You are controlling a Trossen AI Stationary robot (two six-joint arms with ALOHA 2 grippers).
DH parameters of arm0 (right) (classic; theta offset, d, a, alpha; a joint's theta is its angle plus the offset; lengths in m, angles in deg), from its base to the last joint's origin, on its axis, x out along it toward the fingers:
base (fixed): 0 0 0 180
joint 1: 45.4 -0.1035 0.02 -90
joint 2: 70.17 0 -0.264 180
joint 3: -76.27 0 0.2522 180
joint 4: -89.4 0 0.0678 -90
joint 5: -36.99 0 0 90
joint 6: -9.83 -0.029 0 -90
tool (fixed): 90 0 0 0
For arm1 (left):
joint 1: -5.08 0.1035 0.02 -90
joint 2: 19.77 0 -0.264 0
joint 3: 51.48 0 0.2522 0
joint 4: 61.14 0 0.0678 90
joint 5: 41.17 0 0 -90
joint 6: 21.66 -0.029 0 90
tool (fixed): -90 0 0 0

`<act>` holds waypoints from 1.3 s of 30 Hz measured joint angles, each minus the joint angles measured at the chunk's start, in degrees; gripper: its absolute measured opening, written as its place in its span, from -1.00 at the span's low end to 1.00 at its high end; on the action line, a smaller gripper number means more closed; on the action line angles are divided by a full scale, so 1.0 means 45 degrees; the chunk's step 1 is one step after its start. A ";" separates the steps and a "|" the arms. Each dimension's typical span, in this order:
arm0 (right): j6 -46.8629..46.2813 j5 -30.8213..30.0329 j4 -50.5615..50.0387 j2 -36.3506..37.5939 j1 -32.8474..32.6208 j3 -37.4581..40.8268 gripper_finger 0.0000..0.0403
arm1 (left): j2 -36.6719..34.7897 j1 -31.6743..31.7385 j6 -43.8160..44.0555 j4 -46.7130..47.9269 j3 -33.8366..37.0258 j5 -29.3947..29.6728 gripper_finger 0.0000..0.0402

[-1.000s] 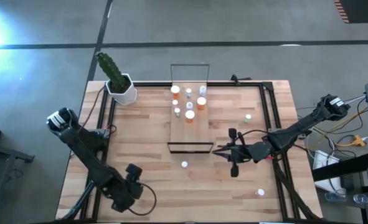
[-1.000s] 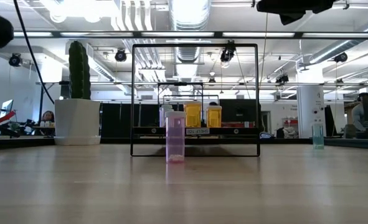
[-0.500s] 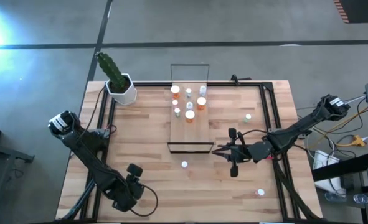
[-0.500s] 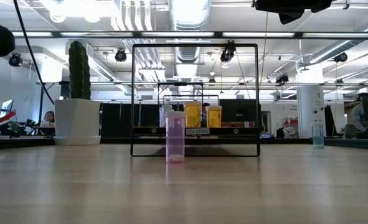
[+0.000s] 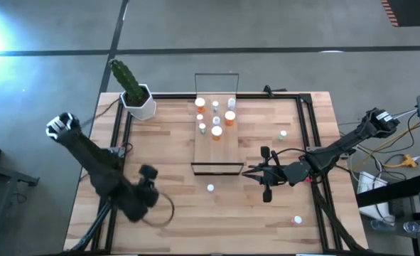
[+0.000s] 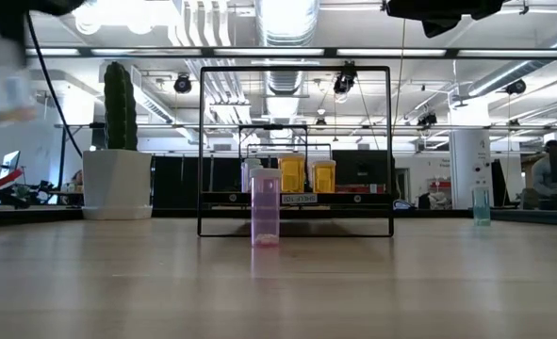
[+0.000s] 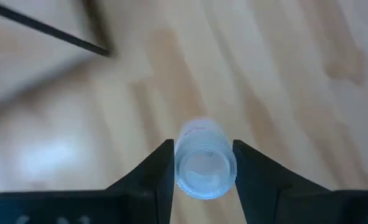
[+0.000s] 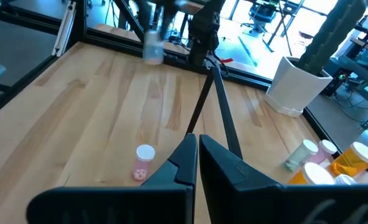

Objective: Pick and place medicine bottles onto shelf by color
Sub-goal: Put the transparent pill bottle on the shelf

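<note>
The left gripper point(image 7: 199, 163) holds a small bluish-clear bottle point(image 7: 205, 159) between its two dark fingers, lifted above the near left part of the striped wooden table point(image 5: 160, 142); seen from overhead, that gripper point(image 5: 147, 186) hangs over the boards well to the left of the shelf. In the low view the carried bottle point(image 6: 5, 89) shows as a pale blur high at the left edge. A pink bottle point(image 5: 210, 188) with a white cap stands alone on the table just in front of the shelf's near end. To its right the right gripper point(image 5: 261, 173) waits above the table with its fingers point(image 8: 184, 163) pressed together and nothing between them. Another pink bottle point(image 5: 297, 220) stands near the table's near right corner, and a green one point(image 5: 283, 134) stands well to the right of the shelf. The shelf point(image 5: 217, 146), a narrow light-wood board with black wire frames at its ends, lies at the table's centre, its far half carrying a cluster of bottles, among them orange ones point(image 5: 229, 118) and a green one point(image 5: 202, 129). A potted cactus point(image 5: 133, 91) stands at the far left corner.
</note>
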 joint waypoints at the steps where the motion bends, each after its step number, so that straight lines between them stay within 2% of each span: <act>1: 0.0000 0.0000 -0.0001 0.0000 0.0000 0.0000 -0.96 | -0.0465 0.0457 -0.0484 -0.0020 -0.0003 0.0236 -0.44; 4: -0.0001 0.0000 0.0002 0.0000 0.0000 0.0000 -0.96 | -0.1618 0.2448 -0.2169 -0.0058 0.0030 0.0606 -0.44; 7: 0.0000 0.0000 -0.0002 0.0000 0.0000 0.0000 -0.96 | -0.2181 0.5206 -0.4312 -0.0866 -0.0054 0.0451 -0.44; 9: 0.0000 0.0000 0.0002 0.0000 0.0005 0.0000 -0.96 | -0.2207 0.7191 -0.5764 -0.1864 -0.0201 -0.0761 -0.44; 12: 0.0001 0.0002 -0.0003 0.0000 0.0005 0.0000 -0.96 | -0.1562 0.9883 -0.7329 -0.2761 -0.0603 -0.3650 -0.44; 13: 0.0020 0.0005 -0.0003 0.0000 0.0005 0.0000 -0.96 | -0.1178 1.0575 -0.7721 -0.2777 -0.0795 -0.4210 -0.44; 16: 0.0072 0.0005 -0.0027 0.0000 0.0005 0.0000 -0.96 | 0.0165 1.1810 -0.8662 -0.2642 -0.1566 -0.4494 -0.44; 22: 0.0149 0.0010 -0.0104 0.0000 0.0005 0.0000 -0.96 | 0.2858 1.2084 -0.9764 -0.1827 -0.3333 -0.4601 -0.44; 26: 0.0141 0.0019 -0.0191 0.0000 0.0005 0.0000 -0.96 | 0.4099 1.2069 -1.0061 -0.1356 -0.4086 -0.4601 -0.44; 34: 0.0169 0.0058 -0.0251 0.0000 0.0005 0.0005 -0.96 | 0.5180 1.2068 -1.0879 -0.2271 -0.4264 -0.4419 -0.44; 39: 0.0212 0.0058 -0.0246 0.0000 0.0005 0.0005 -0.96 | 0.5494 1.2069 -1.1350 -0.2899 -0.4268 -0.3850 -0.44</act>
